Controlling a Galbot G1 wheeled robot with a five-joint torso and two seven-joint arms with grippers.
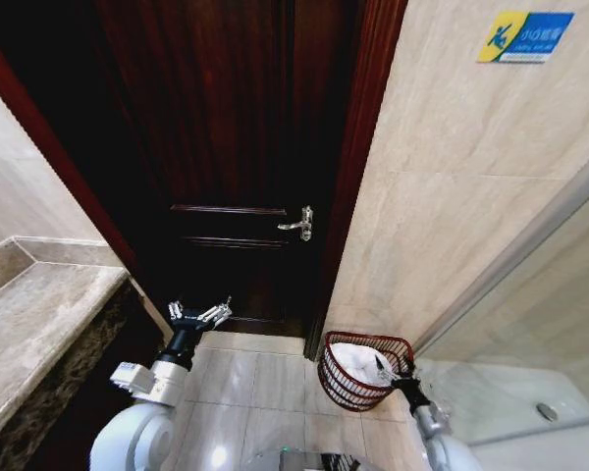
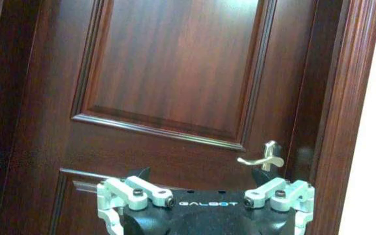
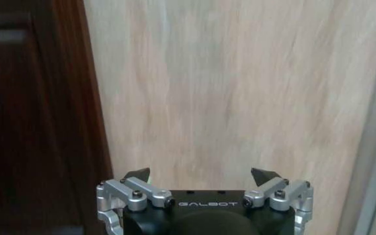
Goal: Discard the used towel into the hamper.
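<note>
The towel point(image 1: 358, 361) lies white and crumpled inside the hamper point(image 1: 346, 391), which stands on the floor tiles at the right, against the marble wall point(image 1: 442, 196) and just right of the door point(image 1: 236, 147). So the discarding looks done; at most the arms need to draw back.

The right gripper point(image 1: 395, 368) hangs at the hamper's near-right rim, its fingers spread apart and holding nothing, as the right wrist view point(image 3: 201, 175) shows against bare wall. The left gripper point(image 1: 199, 313) is raised at the left, facing the door and its handle point(image 1: 301, 224), fingers likewise apart and empty.

Whether the right fingertips touch the towel or the rim I cannot tell. The hamper's right side near the rim is partly hidden by the right arm.
</note>
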